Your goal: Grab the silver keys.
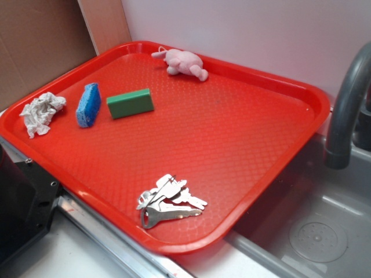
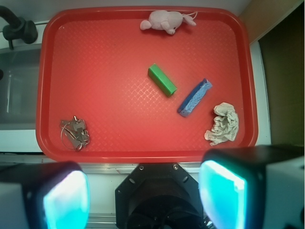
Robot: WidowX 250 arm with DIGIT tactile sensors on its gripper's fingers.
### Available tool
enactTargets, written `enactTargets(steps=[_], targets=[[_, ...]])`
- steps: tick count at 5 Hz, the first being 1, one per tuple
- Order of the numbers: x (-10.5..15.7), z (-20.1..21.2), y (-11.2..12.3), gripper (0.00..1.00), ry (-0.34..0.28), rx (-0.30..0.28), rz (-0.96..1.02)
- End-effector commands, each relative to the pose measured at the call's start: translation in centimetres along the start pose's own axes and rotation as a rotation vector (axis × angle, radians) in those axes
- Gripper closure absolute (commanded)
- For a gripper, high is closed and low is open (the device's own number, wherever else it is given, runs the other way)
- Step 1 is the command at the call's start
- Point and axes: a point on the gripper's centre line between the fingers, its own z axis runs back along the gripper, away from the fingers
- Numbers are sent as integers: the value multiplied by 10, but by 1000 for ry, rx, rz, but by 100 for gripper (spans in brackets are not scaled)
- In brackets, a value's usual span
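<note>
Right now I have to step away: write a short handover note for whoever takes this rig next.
Gripper: open, empty, high above the tray's near edge, touching nothing.
Silver keys: lying flat in a corner of the red tray, close to the rim on the sink side, apart from everything else.
Green block, blue sponge, crumpled tissue and pink plush toy sit elsewhere on the tray.
Done: nothing yet.
Left: move over the keys, descend, close, lift.
</note>
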Motion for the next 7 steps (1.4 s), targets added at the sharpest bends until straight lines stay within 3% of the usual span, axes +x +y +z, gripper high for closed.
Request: enactTargets(steps=[1, 2, 3, 4, 5, 7], targets=[[0, 0, 0, 0, 0, 0, 0], [8, -53, -49, 0, 3, -82, -72], [8, -89, -89, 0, -10, -121, -18], [6, -129, -121, 0, 61, -151, 53], [2, -160, -144, 0, 63, -108, 43], [0, -196, -148, 0, 155, -43, -43]])
